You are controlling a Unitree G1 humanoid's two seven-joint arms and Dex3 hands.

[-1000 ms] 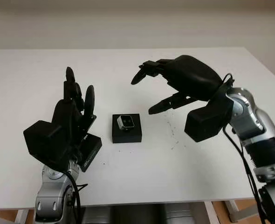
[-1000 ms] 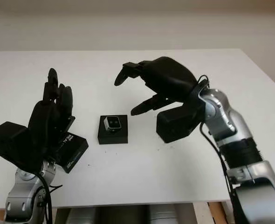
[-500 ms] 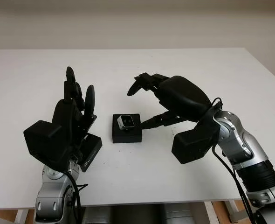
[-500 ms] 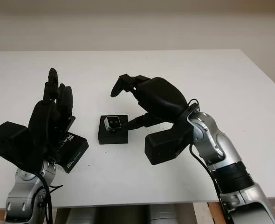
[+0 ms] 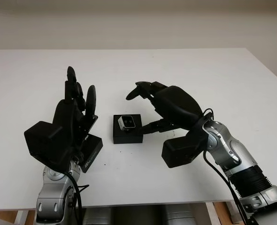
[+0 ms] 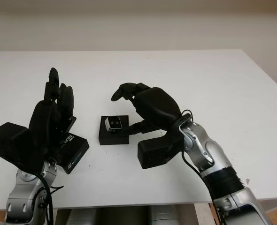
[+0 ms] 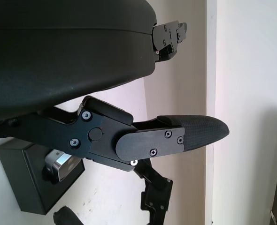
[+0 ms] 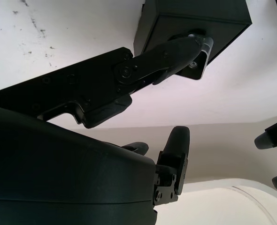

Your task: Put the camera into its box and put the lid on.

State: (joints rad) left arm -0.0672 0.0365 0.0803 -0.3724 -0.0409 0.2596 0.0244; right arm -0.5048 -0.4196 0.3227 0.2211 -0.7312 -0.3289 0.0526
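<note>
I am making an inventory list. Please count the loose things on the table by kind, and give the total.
Camera: 1
Box: 1
Lid: 1
Total: 3

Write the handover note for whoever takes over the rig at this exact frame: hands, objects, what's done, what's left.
Right hand: open, holding nothing, beside the box, one finger reaching over its top.
Left hand: open, raised over the lid, holding nothing.
Camera: sitting on top of the open box at table centre.
Lid: flat on the table, left of the box, partly hidden by the left hand.
Done: nothing yet. Left: put the camera in the box, pick up the lid and close the box.
</note>
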